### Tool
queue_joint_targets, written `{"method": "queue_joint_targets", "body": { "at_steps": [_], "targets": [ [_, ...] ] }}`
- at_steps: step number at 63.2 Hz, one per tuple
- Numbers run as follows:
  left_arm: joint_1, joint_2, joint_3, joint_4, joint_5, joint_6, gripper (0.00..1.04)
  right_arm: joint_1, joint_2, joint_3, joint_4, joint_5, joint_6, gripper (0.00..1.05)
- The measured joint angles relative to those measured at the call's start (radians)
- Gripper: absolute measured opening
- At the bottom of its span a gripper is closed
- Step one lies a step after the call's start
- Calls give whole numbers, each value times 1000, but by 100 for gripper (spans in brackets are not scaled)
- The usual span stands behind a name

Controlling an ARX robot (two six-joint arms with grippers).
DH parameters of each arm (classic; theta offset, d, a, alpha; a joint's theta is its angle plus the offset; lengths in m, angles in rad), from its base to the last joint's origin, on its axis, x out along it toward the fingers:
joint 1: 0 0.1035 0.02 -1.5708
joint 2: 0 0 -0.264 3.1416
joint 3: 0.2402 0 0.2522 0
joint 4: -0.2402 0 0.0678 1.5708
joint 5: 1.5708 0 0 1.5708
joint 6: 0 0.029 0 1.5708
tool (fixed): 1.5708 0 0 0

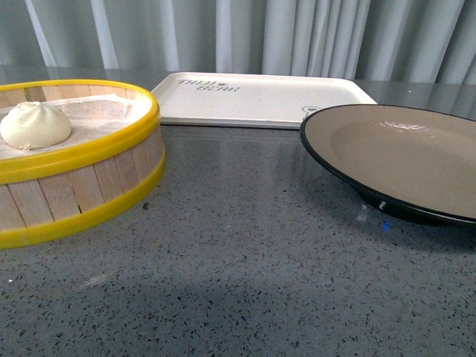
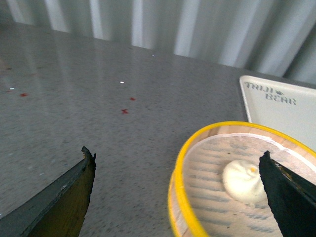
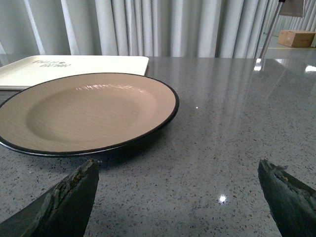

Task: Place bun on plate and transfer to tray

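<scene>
We judge nothing done yet. Our left gripper (image 2: pixel 176 155) and right gripper (image 3: pixel 176 165) both hang spread, holding nothing. One bun (image 1: pixel 35 125) sits in the one steamer basket (image 1: pixel 89 186) at nine o'clock. One bare plate (image 1: pixel 401 149) lies at three, and one bare tray (image 1: pixel 260 100) beyond at twelve. Both transfers are left to do.

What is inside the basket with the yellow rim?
One white bun sits on a pale liner in the basket. The spot under the bun is covered.
</scene>
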Motion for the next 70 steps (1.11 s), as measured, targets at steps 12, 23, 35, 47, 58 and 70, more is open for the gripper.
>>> {"method": "queue_joint_targets", "body": {
  "at_steps": [12, 23, 35, 47, 58, 70],
  "targets": [
    [-234, 224, 170, -83, -60, 83, 98, 0, 0, 0, 0, 0, 0, 96],
    [-352, 351, 256, -118, -95, 121, 98, 0, 0, 0, 0, 0, 0, 96],
    [-391, 423, 287, -126, -141, 129, 98, 0, 0, 0, 0, 0, 0, 96],
    [-409, 501, 302, -126, -192, 138, 98, 0, 0, 0, 0, 0, 0, 96],
    [-412, 541, 322, -135, -208, 145, 98, 0, 0, 0, 0, 0, 0, 96],
    [-412, 569, 351, -133, -219, 148, 98, 0, 0, 0, 0, 0, 0, 96]
  ]
}}
